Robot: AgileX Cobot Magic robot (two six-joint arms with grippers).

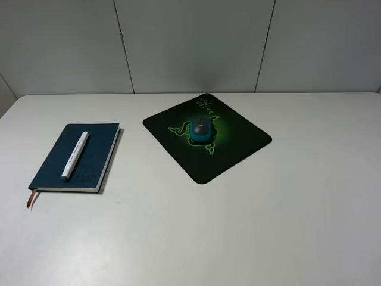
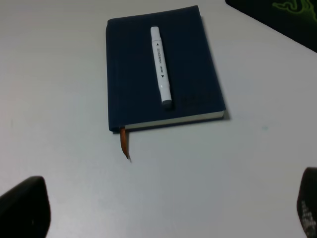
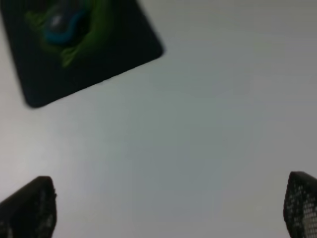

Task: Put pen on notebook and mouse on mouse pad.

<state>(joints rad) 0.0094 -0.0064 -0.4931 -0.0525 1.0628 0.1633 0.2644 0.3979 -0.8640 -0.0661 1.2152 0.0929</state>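
The white pen (image 1: 74,155) lies lengthwise on the navy notebook (image 1: 77,157) at the left of the table; both show in the left wrist view, pen (image 2: 161,67) on notebook (image 2: 133,79) with its brown ribbon trailing off. The teal-sided mouse (image 1: 202,130) sits on the green logo of the black mouse pad (image 1: 238,146). In the right wrist view the mouse (image 3: 60,26) and pad (image 3: 109,54) are blurred. My left gripper (image 2: 168,210) and right gripper (image 3: 168,208) are open and empty, each well back from its objects; neither shows in the exterior view.
White table (image 1: 268,226) with a grey panelled wall (image 1: 190,42) behind it. A corner of the mouse pad (image 2: 282,20) shows beside the notebook in the left wrist view.
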